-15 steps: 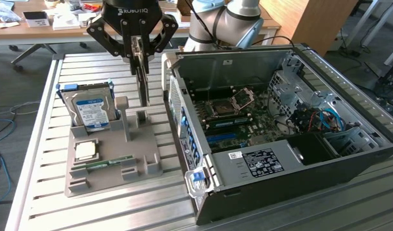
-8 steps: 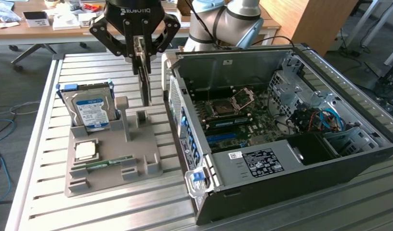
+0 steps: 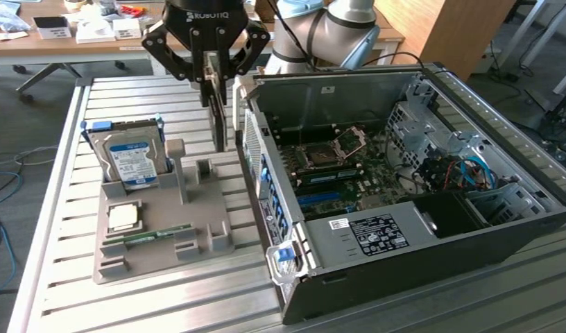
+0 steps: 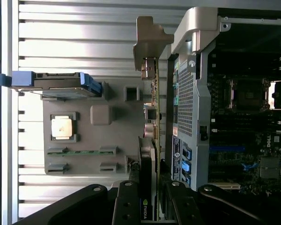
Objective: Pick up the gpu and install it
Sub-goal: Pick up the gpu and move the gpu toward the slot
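Slatted metal table (image 3: pixel 172 305) is carrying a grey fixture tray (image 3: pixel 163 239) w/ a hard drive (image 3: pixel 130 159) standing in it, and an open PC case (image 3: pixel 505 229) is sitting just beside the tray on the exterior view's right. Gripper (image 3: pixel 211 73) is clamping the gpu (image 3: pixel 217 118) at its top edge, fingers pinching both faces. Card is hanging vertically directly below the gripper, betw. tray and case wall, close to the case.
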`<state>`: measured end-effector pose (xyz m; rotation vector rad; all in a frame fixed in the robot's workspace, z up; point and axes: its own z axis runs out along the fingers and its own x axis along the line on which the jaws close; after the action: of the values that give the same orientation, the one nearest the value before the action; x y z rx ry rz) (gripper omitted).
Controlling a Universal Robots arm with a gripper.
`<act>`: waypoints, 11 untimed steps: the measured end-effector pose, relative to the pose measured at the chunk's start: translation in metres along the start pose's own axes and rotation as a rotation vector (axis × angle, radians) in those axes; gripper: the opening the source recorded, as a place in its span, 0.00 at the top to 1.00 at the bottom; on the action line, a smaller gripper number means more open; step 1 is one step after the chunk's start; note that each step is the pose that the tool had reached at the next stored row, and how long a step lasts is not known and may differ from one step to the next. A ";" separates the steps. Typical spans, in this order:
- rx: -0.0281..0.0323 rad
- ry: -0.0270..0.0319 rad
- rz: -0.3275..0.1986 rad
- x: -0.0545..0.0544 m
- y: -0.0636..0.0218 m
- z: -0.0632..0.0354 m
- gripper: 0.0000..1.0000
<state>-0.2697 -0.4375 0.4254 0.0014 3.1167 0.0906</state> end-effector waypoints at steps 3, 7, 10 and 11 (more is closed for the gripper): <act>-0.0008 0.0000 0.000 -0.007 0.0000 0.0002 0.73; -0.0021 0.0001 0.000 -0.017 0.0002 0.0003 0.73; -0.0039 0.0000 0.000 -0.025 0.0003 0.0006 0.73; -0.0047 0.0001 0.000 -0.028 0.0003 0.0007 0.73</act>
<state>-0.2415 -0.4372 0.4255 0.0015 3.1165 0.0978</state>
